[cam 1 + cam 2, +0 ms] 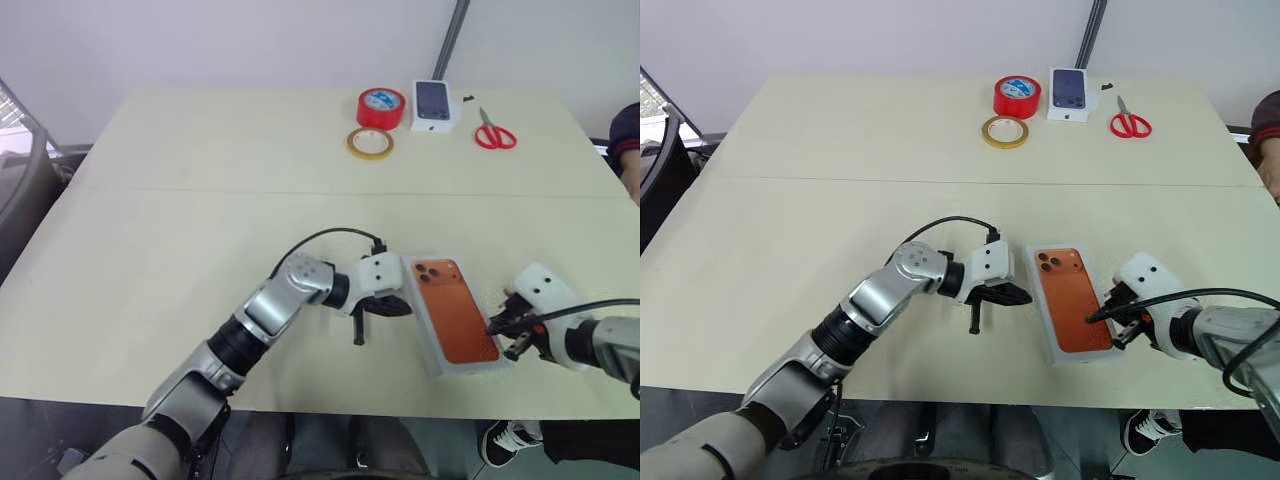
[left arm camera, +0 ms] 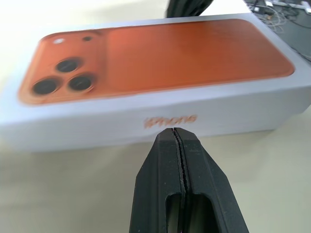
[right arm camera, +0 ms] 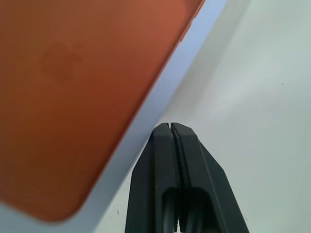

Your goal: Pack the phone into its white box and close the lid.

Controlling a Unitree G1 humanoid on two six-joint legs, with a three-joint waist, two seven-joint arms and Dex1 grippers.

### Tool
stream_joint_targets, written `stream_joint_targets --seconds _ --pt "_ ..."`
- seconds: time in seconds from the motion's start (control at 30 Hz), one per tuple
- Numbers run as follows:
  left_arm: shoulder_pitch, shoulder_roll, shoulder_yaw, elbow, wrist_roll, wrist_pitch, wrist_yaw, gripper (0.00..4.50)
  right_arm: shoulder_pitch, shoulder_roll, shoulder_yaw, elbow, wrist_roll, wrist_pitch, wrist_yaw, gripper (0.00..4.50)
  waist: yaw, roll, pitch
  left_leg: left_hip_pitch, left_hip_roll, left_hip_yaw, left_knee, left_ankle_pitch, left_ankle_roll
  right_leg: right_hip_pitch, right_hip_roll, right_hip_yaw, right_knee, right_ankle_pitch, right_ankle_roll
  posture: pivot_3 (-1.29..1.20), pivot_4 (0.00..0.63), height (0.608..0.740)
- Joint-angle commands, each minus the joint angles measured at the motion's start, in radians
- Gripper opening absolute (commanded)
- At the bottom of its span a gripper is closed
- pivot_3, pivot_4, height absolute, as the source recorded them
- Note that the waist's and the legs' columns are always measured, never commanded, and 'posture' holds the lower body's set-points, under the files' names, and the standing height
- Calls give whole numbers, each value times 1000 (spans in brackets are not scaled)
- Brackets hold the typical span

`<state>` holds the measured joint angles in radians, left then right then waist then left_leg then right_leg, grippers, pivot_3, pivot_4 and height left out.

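Observation:
The lid, printed with an orange phone, lies flat on top of the white box, whose white side wall carries orange lettering. The closed carton sits near the table's front edge, right of centre. The phone itself is hidden. My left gripper is shut, its tips right beside the carton's left long side, pointing at it. My right gripper is also shut, its tips at the carton's right side close to the near corner. Neither gripper holds anything.
At the back of the table stand a red tape roll, a yellow tape ring, a small white box with a dark phone picture and red scissors. A person's sleeve shows at the right edge.

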<state>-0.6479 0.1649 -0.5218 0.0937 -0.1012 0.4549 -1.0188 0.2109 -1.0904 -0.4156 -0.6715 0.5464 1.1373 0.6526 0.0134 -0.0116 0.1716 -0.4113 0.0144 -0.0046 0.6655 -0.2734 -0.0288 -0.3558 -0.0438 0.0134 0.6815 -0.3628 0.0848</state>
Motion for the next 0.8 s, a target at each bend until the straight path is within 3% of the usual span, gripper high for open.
stream_joint_targets --seconds 0.03,0.17,0.27,0.53,0.8 --pt "-46 -20 90 -18 -64 26 14 0 55 -16 -140 -16 -14 -63 96 49 2 0 0 0 0 0 0 0 0 0 0 0 0 0 0 0 150 740" --pt "-79 -50 121 13 -79 35 36 0 139 12 -237 -81 27 -98 211 49 1 0 0 0 0 0 0 0 0 1 0 0 0 0 0 0 150 740" --pt "-102 -81 93 67 -42 -1 60 0 206 41 -231 -145 43 -106 244 49 0 0 0 1 0 0 0 0 0 1 1 0 0 0 1 0 150 740" --pt "-120 -127 4 181 49 -41 86 0 262 87 -64 -157 -45 -108 127 49 -1 -1 0 2 -1 0 0 0 0 2 1 0 0 0 1 0 150 740" --pt "-98 -117 1 193 75 -54 87 0 254 94 -52 -149 -62 -128 94 49 -1 -8 -4 4 0 -1 0 0 0 4 1 0 0 0 1 0 150 740"
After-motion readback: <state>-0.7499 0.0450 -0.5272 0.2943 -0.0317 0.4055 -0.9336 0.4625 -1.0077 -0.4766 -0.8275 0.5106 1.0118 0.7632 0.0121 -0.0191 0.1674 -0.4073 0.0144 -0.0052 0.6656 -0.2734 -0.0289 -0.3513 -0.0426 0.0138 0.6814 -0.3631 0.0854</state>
